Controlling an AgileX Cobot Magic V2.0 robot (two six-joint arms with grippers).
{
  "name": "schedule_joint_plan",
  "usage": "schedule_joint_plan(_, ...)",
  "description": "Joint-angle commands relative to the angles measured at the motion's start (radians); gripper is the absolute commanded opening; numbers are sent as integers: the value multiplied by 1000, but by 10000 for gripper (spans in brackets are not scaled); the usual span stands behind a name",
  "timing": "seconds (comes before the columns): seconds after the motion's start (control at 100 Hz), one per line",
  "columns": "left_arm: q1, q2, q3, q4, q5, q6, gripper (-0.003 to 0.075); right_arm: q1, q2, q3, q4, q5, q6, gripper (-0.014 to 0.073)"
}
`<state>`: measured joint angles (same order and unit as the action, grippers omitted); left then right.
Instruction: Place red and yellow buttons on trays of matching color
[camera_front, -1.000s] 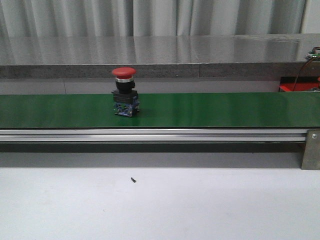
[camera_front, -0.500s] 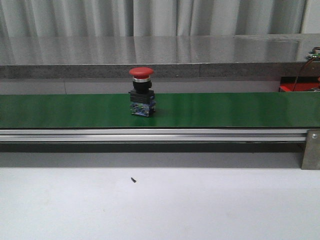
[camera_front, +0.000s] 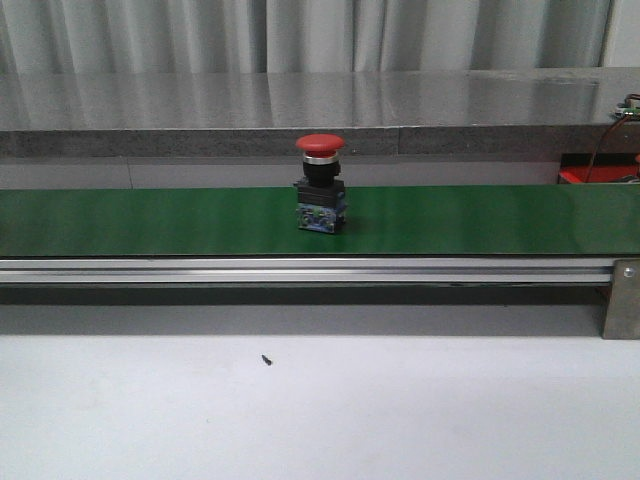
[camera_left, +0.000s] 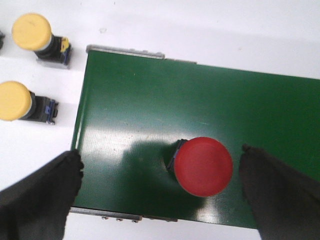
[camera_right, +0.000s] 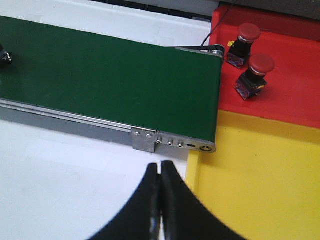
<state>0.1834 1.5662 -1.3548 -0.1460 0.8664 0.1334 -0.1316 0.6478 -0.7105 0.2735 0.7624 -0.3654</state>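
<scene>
red button stands upright on the green belt, roughly mid-belt in front view, cap up, blue/black contact block down on the belt. judgement: rigid plastic + metal collar, light, not fragile, but top-heavy w/ a small footprint, so a side knock could tip it. cap is domed and smooth, prob slippery; better hold looks like the black neck or square body under the cap, fingers on opposite flat sides, not on the dome. left gripper hangs above the belt w/ jaws spread wide, one finger at the belt's end edge, the other well past the button's far side; red button sits between them, nearer the far finger, touching neither. holds nothing. two yellow buttons stand upright on the white table just off that belt end, apart from the belt. right gripper is near the opposite belt end, jaws closed tip to tip w/ nothing between, above white table beside the yellow tray. red tray lies beyond the yellow one, against the belt end, w/ two red buttons already in it. yellow tray looks bare where visible.
</scene>
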Motion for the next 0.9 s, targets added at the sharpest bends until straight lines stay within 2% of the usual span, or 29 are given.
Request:
schedule_joint_plan(0.0,-8,-86,-25,-97,-54,71,624,-2,-3,-23,15,-57,-3,-68)
schedule_joint_plan(0.13,-8,-143,-25,-300,-46,228,620,-2,-3,-23,15,-57,-3,-68)
schedule_joint_plan(0.2,-10,-175,-24,-349,-25,276,620,-2,-3,-23,15,-57,-3,-68)
schedule_joint_plan(0.37,-38,-303,52,-344,-65,305,619,-2,-3,-23,15,-57,-3,-68)
schedule_joint_plan(0.66,-136,-590,376,-284,-346,320,614,-2,-3,-23,15,-57,-3,-68)
schedule_joint_plan(0.78,-162,-704,507,-284,-424,320,532,-2,-3,-23,15,-57,-3,-68)
schedule_joint_plan(0.89,-165,-783,607,-283,-422,320,385,-2,-3,-23,15,-57,-3,-68)
